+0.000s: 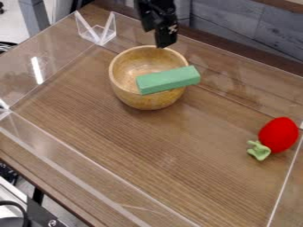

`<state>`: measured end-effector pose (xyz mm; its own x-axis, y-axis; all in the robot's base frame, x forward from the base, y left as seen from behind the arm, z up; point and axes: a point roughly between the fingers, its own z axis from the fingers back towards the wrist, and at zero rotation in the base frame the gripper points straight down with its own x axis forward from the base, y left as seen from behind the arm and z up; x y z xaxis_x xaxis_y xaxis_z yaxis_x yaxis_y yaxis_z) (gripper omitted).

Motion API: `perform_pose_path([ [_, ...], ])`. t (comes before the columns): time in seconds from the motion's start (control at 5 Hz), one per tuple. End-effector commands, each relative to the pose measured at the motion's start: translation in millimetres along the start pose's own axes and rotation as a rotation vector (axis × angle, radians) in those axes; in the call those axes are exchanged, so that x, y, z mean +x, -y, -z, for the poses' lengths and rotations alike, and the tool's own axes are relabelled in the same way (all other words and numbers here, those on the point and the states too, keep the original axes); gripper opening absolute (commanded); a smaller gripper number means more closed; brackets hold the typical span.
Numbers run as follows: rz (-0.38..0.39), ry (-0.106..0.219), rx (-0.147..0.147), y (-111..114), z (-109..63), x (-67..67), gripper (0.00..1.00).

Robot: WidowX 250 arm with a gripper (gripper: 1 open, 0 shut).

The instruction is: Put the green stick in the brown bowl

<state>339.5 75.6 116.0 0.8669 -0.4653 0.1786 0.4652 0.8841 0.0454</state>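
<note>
one bowl (120, 87), one green block (168, 80), one red strawberry toy (279, 135), one robot arm (144, 12)

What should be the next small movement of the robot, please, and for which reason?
I would probably lift the fingers a little and draw them back, away from the brown bowl. The green stick already lies in the bowl, tilted against its rim, and the arm is beyond the far rim, not holding the stick.
</note>
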Motion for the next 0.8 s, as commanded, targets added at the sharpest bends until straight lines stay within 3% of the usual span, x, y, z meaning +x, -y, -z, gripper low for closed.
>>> perform_pose_path([
  [0.0, 0.013, 0.041, 0.043, -9, -17.6, 6.1, 1.0],
  [0.2, 0.057, 0.051, 0.037, -15, -24.5, 21.5, 1.0],
  [0.4, 0.098, 0.037, 0.014, -13, -24.0, 32.3, 0.0],
  [0.6, 0.142, 0.023, -0.011, -2, -5.9, 26.1, 1.0],
])
